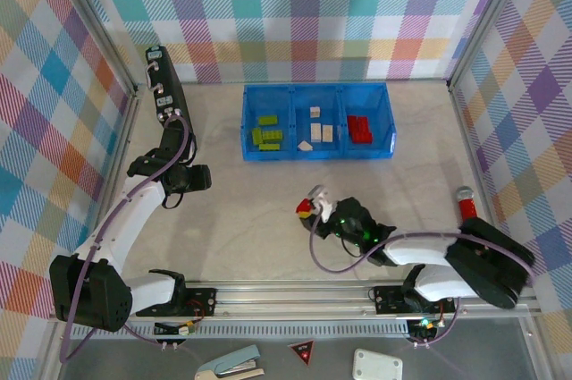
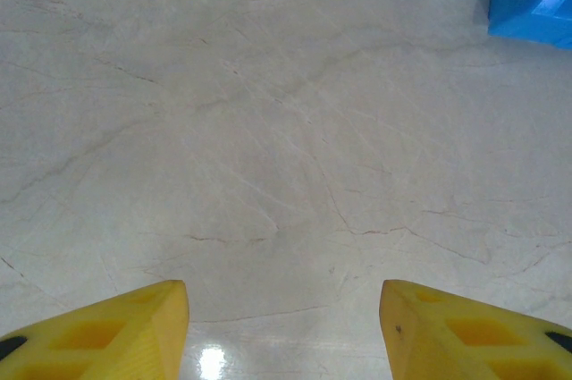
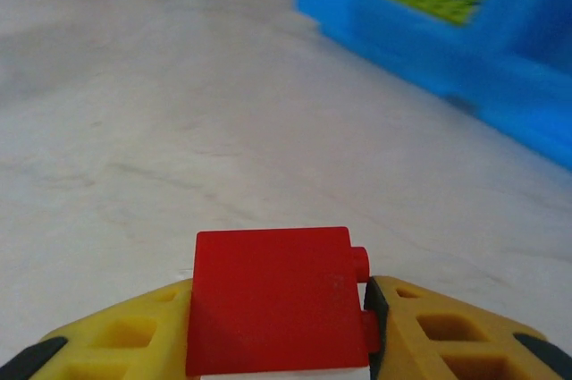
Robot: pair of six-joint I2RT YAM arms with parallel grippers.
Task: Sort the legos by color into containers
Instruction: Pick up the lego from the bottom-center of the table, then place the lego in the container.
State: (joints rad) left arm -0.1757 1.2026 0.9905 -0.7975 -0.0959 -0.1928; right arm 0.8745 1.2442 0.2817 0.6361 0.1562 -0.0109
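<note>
Top external view: the blue tray [image 1: 317, 155], upper centre of the frame, holds lime green bricks [image 1: 266, 135] in its left compartment, cream bricks [image 1: 317, 132] in the middle and red bricks [image 1: 359, 128] at right. Sorting looks nearly finished. The red brick [image 1: 305, 211] clamped in the right gripper [image 1: 308, 207], below the tray, seems the one piece left. The right wrist view shows that grip up close. The left wrist view shows the left gripper [image 2: 284, 326] spread open over the surface [image 2: 268, 130], holding nothing.
</note>
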